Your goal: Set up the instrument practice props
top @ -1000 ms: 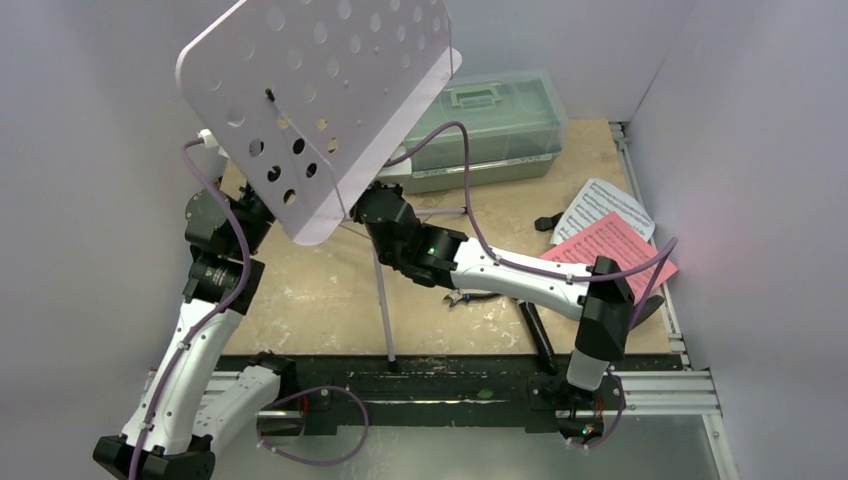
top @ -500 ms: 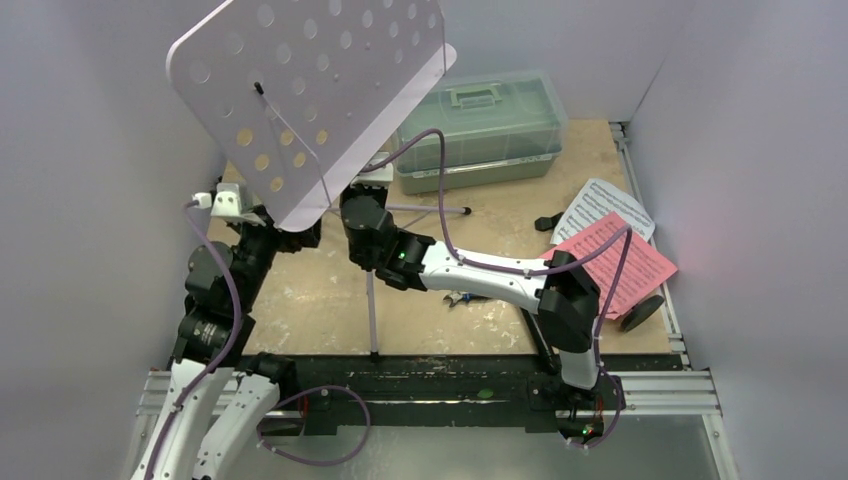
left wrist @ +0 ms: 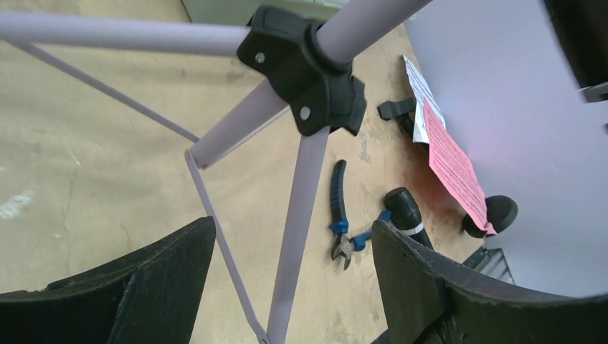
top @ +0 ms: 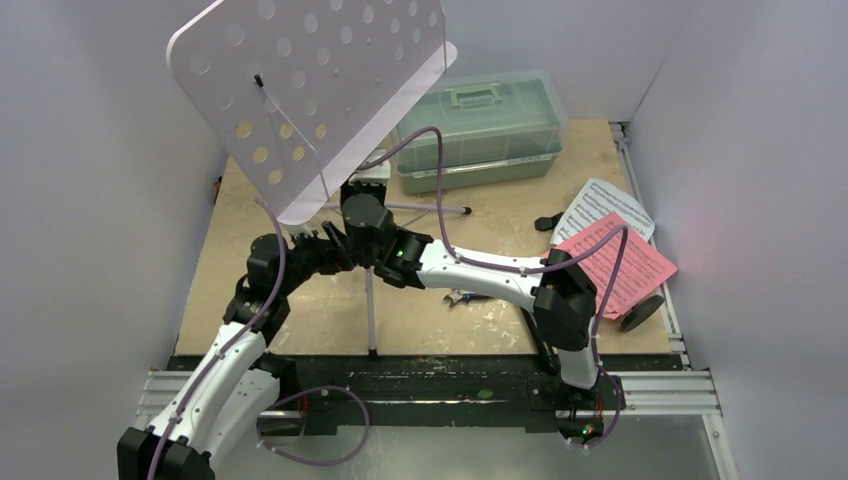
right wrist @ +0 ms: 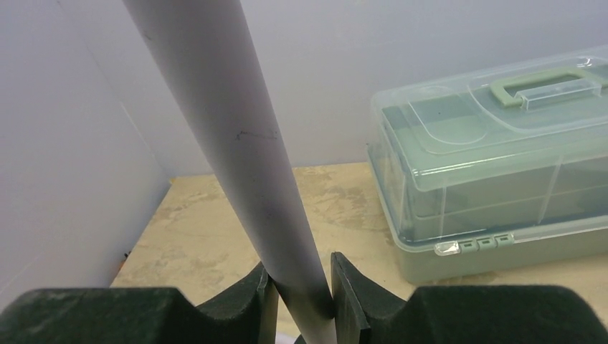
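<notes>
Your right gripper [right wrist: 297, 290] is squeezed tight on the music stand [top: 310, 90] pole. Your left gripper [left wrist: 294, 265] is wide apart, with the stand's legs between its fingers. The stand tilts over the table's left half, with the toolbox [top: 480, 130] just behind and the wall [top: 100, 200] close by.

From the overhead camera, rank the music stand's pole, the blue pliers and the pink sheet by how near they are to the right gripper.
1. Music stand pole, clamped in the fingers of the right gripper.
2. Blue pliers, lying to its right, toward the bases.
3. Pink sheet, farthest out on the right.
</notes>
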`<state>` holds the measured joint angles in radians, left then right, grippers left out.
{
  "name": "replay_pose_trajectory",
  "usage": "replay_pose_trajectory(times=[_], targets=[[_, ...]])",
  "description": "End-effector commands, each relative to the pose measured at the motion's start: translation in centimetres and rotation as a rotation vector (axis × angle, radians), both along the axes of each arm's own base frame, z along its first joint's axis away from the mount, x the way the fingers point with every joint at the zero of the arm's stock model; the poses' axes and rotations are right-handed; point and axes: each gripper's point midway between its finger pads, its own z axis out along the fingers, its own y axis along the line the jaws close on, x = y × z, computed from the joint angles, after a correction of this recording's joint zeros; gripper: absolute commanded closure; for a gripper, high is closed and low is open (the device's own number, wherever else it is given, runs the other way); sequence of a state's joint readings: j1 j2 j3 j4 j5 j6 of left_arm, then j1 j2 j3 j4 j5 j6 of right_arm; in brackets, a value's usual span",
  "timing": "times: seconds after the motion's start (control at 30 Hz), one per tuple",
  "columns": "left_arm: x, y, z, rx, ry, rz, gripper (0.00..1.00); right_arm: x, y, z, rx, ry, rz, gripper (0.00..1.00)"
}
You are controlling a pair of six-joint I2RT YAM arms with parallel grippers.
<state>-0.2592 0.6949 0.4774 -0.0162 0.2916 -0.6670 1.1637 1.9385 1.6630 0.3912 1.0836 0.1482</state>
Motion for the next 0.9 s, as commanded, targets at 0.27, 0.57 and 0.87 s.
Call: replay_pose_trajectory(times=[0.27,0.57,0.87], targets=[[4.1,0.7,-4.4,0.021,0.099,0.112,0.38,1.4,-4.4,9.8,0.242,-0.134,-0.1,1.0],[7.0,3.2,-5.4,0.136,0.126,0.265,0.47,1.6,-4.5,8.8,0.261,-0.123,-0.073,1.0],[6.6,5.6,-7.5,0.241,0.201,0.359,0.54,1.0,-5.3,7.9,0.307,-0.092,-0.062,1.0]])
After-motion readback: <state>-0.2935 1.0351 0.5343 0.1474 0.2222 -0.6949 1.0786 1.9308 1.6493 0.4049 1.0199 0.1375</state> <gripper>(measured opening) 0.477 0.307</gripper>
